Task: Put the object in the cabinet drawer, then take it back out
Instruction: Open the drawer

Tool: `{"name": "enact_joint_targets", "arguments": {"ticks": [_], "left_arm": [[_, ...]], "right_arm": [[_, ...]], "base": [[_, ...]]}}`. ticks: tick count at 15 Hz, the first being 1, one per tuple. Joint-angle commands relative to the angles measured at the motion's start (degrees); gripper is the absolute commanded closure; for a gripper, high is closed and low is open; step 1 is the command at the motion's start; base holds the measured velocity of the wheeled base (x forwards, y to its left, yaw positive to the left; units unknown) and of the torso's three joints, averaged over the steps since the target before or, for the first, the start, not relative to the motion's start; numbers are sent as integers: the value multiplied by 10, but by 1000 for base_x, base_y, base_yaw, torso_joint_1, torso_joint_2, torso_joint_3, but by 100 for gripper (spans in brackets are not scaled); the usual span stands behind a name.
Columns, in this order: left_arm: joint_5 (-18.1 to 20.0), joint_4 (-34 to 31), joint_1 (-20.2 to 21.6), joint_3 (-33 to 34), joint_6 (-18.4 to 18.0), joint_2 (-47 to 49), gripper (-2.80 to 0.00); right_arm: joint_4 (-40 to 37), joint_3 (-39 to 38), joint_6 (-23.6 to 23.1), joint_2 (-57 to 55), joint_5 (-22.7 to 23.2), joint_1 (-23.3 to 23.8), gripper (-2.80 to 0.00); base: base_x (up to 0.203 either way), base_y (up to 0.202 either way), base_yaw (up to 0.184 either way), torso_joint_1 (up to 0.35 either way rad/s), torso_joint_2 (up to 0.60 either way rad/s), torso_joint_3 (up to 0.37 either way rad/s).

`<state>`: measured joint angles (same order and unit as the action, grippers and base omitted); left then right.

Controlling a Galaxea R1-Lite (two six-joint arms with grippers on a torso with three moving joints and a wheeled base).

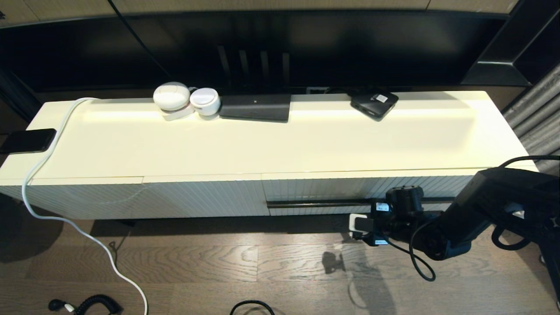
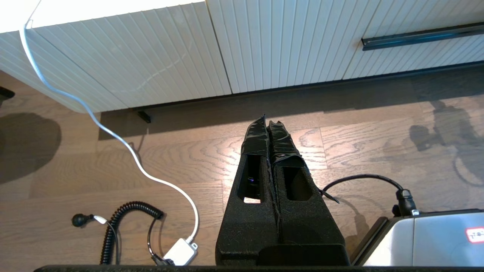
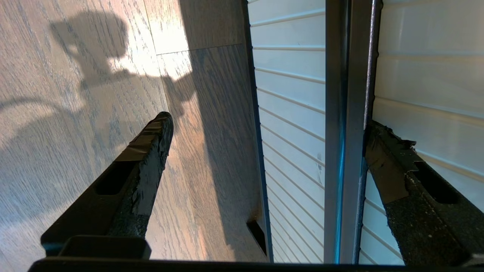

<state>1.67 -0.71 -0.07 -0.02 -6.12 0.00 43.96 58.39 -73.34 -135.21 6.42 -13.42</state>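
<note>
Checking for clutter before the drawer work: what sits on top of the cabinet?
On the cabinet top: two white round devices, a flat black box, a small black box, a phone and a white cable. The drawer is shut, its inside hidden.

I see a long cream cabinet top [image 1: 271, 144] carrying two white round devices [image 1: 186, 99], a flat dark box [image 1: 255, 107], a small black box [image 1: 374, 103] and a black phone [image 1: 27, 140] at its left edge. A white cable [image 1: 43, 166] trails down to the wood floor [image 1: 218, 262], where a coiled black cord [image 1: 94, 302] lies.
</note>
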Motion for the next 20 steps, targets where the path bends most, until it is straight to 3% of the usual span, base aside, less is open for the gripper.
{"name": "enact_joint_targets", "arguments": {"ticks": [1, 20], "left_arm": [[0, 0, 0, 0, 0, 0, 0], [0, 0, 0, 0, 0, 0, 0]], "right_arm": [[-2, -6, -3, -1, 1, 0, -280], [0, -115, 4, 31, 0, -14, -280]], "base": [[0, 0, 0, 0, 0, 0], [0, 0, 0, 0, 0, 0]]}}
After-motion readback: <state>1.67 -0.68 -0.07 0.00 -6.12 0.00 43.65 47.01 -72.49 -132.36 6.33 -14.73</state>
